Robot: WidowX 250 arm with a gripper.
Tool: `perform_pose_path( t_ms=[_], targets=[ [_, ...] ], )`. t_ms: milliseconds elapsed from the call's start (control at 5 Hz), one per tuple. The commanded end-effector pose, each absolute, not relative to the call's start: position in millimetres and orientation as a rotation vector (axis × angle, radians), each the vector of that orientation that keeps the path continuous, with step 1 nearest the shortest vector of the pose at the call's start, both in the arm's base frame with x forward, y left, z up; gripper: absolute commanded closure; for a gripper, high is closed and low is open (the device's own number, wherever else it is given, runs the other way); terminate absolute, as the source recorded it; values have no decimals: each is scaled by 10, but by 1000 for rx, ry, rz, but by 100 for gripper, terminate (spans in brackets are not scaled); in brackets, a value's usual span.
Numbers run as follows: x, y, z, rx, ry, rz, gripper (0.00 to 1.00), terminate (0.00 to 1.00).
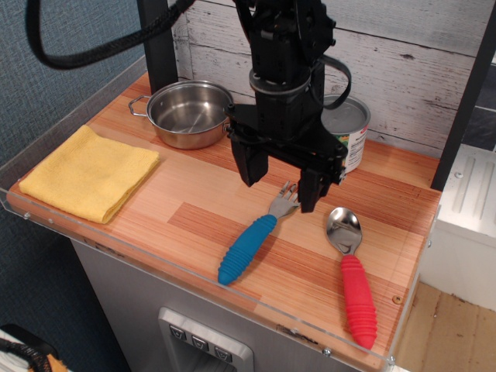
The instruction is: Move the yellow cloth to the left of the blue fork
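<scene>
The yellow cloth [89, 173] lies folded flat at the table's front left corner. The blue fork [254, 239] lies near the front middle, tines pointing back right, handle toward the front edge. My gripper [279, 188] hangs open and empty just above the table, right behind the fork's tines, its two black fingers spread wide. It is far to the right of the cloth.
A steel pot [190, 113] stands at the back left. A spoon with a red handle [353, 273] lies to the right of the fork. A tin can [347, 142] stands at the back behind the gripper. A clear raised rim [194, 271] runs along the table's front edge.
</scene>
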State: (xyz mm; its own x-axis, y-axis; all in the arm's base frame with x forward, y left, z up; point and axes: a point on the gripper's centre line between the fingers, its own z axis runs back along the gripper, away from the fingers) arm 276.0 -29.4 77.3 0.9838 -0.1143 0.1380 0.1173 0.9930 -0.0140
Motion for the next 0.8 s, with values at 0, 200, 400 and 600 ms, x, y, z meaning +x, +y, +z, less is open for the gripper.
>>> perform_pose_path(
  t_ms=[0, 200, 400, 600],
  targets=[
    [2598, 531, 737, 27, -82, 57, 0, 0],
    [2525, 872, 707, 39, -61, 127, 0, 0],
    [2489, 1208, 674, 59, -49, 180, 0, 0],
    [2469, 1446, 701, 96, -55, 212, 0, 0]
  ],
)
